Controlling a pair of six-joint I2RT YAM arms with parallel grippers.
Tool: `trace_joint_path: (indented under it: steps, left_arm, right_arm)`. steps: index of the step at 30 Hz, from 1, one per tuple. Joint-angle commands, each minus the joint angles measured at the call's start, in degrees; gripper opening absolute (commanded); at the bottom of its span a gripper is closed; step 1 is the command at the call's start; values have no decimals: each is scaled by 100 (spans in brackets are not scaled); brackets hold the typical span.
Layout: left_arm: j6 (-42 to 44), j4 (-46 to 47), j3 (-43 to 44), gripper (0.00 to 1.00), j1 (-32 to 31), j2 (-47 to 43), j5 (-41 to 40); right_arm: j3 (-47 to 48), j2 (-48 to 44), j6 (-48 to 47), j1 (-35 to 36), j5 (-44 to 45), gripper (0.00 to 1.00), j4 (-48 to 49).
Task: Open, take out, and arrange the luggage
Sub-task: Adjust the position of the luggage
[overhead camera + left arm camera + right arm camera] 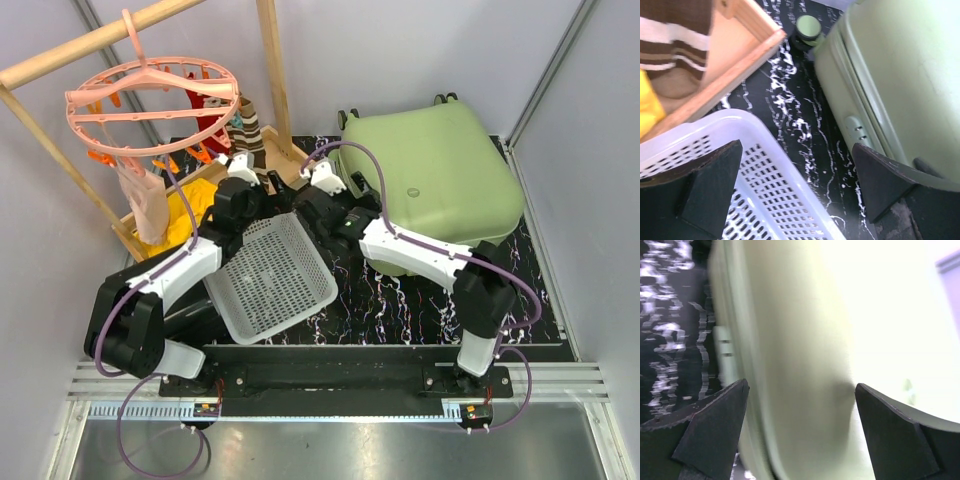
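Left end effector: fingers spread wide, gripping nothing. On my left wrist feed it hangs over the white basket rim at lower left, with marbled tabletop up the middle and the luggage filling the right side.

Right end effector: likewise spread, gripping nothing I can make out. Its feed is blurred. The luggage shell fills the frame behind both fingers, and I cannot tell whether either touches it.

Luggage: light green, lid shut, lying flat at the upper right of the overhead view, wheels toward the top edge. One wheel shows at the top of my left wrist feed.

Basket: centre of the overhead view, between the two arms, near the luggage's lower left corner.

Wooden rack: upper left of the overhead view, carrying a pink ring hanger with clothes pegged to it.
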Motion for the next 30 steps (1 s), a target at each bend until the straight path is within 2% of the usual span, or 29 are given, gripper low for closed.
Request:
trace_joint_path:
  steps: [1,5,8,9,15,19,24,27,30]
  left_arm:
    - [-28,511,258,95,-276,177,277]
    - [-107,511,582,95,-690,607,373]
    - [-291,485,986,95,-989,1222,557]
    - [-353,484,1170,95,-1103,1397,628]
    - [-669,748,1593,95,-1341,2216,874]
    - [-573,485,1857,94,-1429,2541,831]
    - [-424,291,1875,85,-1560,2726,664]
    - [-388,221,1700,83,-1613,2691,541]
    - [-529,527,1270,82,-1614,2516,409]
  right_arm:
    - [-81,-711,-217,-59,606,96,-217]
    - [-361,-1019,-279,-23,861,99,-260]
    - [-441,-1309,98,-15,757,100,-541]
    - [-433,-1397,517,-23,600,100,-794]
    - [-687,-1846,785,-23,492,100,-1043]
    - [-775,-1908,1066,20,475,100,-1306]
    - [-854,-1864,1128,143,545,100,-1342]
    - [-819,-1759,1206,231,563,100,-1403]
    - [-810,-1741,1294,284,502,100,-1394]
